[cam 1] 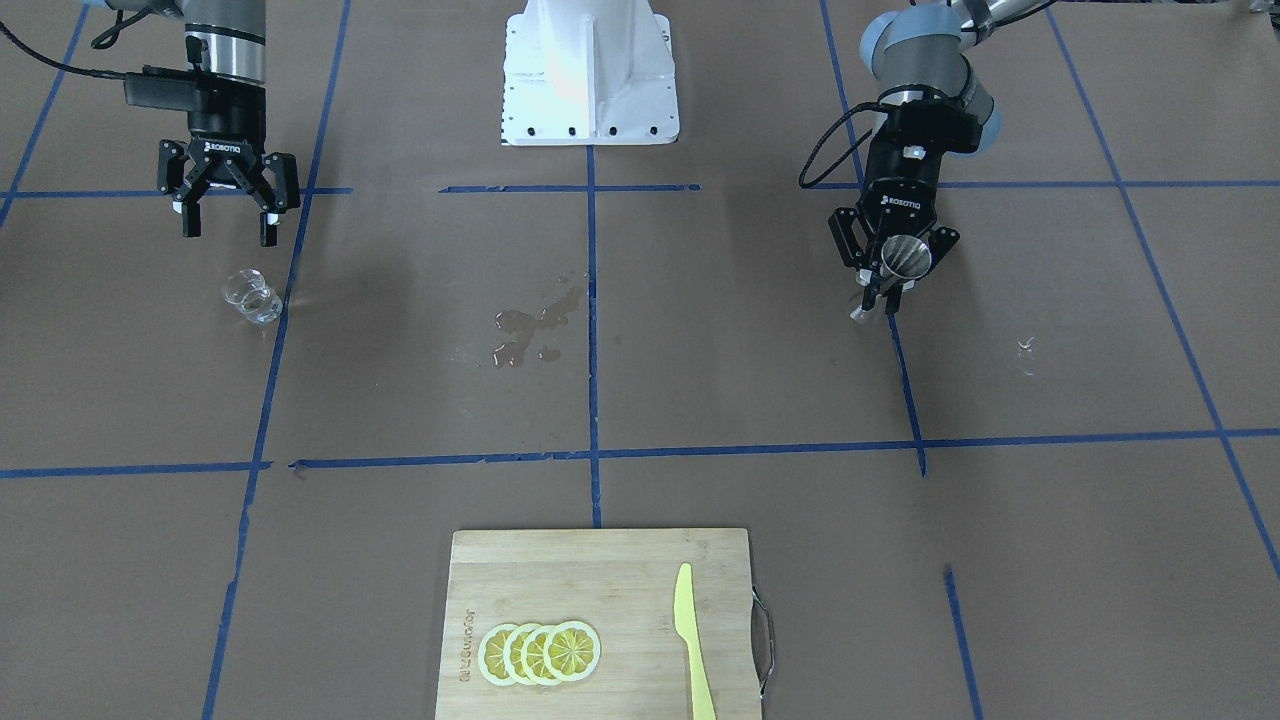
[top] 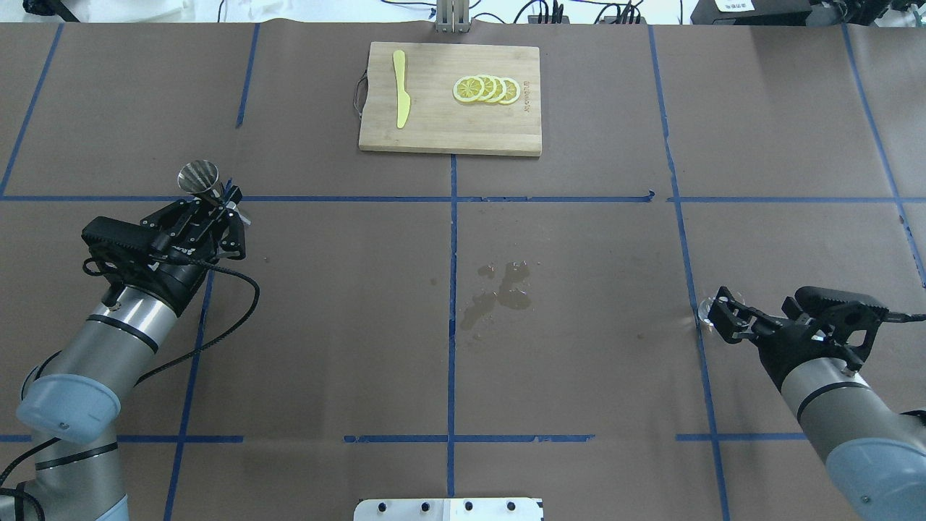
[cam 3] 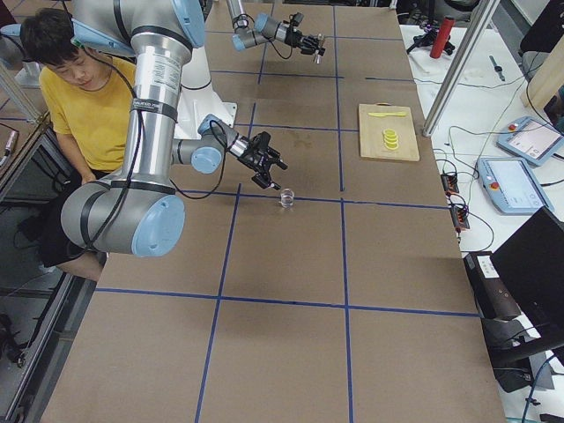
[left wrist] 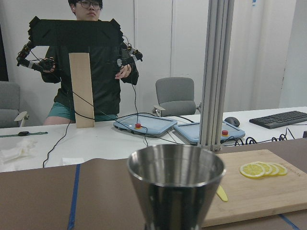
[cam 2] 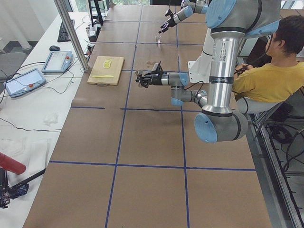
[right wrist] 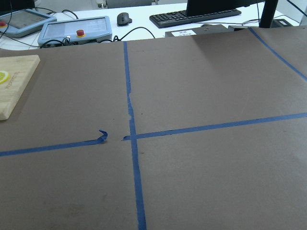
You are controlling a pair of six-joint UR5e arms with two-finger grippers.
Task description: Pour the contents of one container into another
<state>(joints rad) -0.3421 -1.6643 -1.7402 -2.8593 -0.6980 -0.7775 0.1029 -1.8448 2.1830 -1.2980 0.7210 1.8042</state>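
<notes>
The clear glass cup (cam 1: pixel 250 297) stands upright on the brown paper, apart from both grippers. My right gripper (cam 1: pixel 229 228) hangs open just behind and above it, with nothing between its fingers. In the overhead view the cup (top: pixel 712 307) shows only partly, past the right gripper (top: pixel 723 320). My left gripper (cam 1: pixel 882 290) is shut on the waist of the steel jigger (cam 1: pixel 905 258) and holds it off the table, tilted. The jigger's open cone (left wrist: pixel 175 184) shows at the bottom middle of the left wrist view; from overhead the jigger (top: pixel 200 178) sticks out beyond the left gripper (top: pixel 219 210).
A wet spill (cam 1: pixel 530 325) lies near the table's middle. On the operators' side sits a wooden cutting board (cam 1: pixel 600 570) with lemon slices (cam 1: pixel 540 652) and a yellow knife (cam 1: pixel 693 640). The robot base (cam 1: pixel 590 70) is at the back. A person (cam 2: pixel 270 71) sits beside the robot.
</notes>
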